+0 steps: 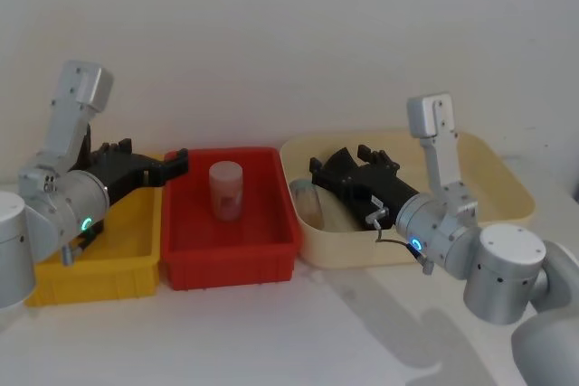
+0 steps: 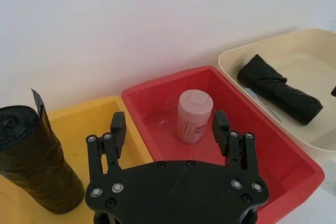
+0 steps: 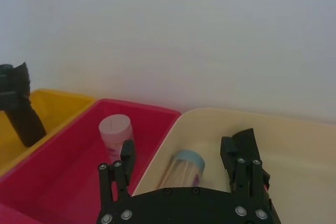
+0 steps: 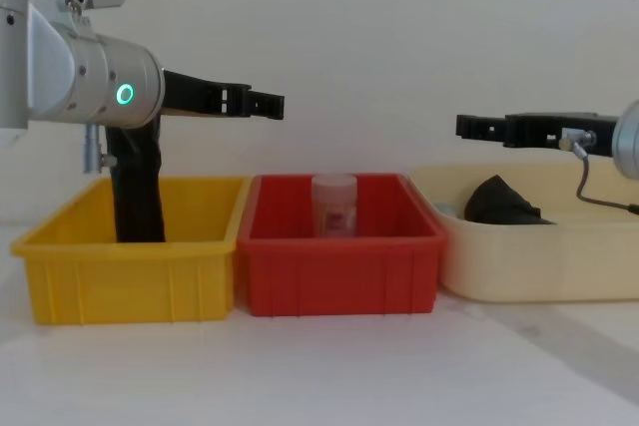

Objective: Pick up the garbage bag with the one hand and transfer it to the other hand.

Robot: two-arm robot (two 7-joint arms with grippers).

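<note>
Your garbage bag [image 2: 278,88] is lying in the cream bin [image 1: 507,189] at the tabletop's right end. Your left end effector [image 4: 255,104] hovers with fingers apart over the yellow bin [image 4: 130,256], beside an upright black roll [image 2: 37,161]. Your right end effector [image 4: 479,127] hangs spread and empty above the cream bin.

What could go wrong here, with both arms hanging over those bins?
Two black rolls are in play: one upright in the yellow bin, one lying in the cream bin. The arm could pick the wrong one.

The upright roll might tip when the open left gripper closes on it.

The right gripper, also open, hangs apart from the left, above the cream bin; a poorly aligned handover over the red bin could drop the bag.
</note>
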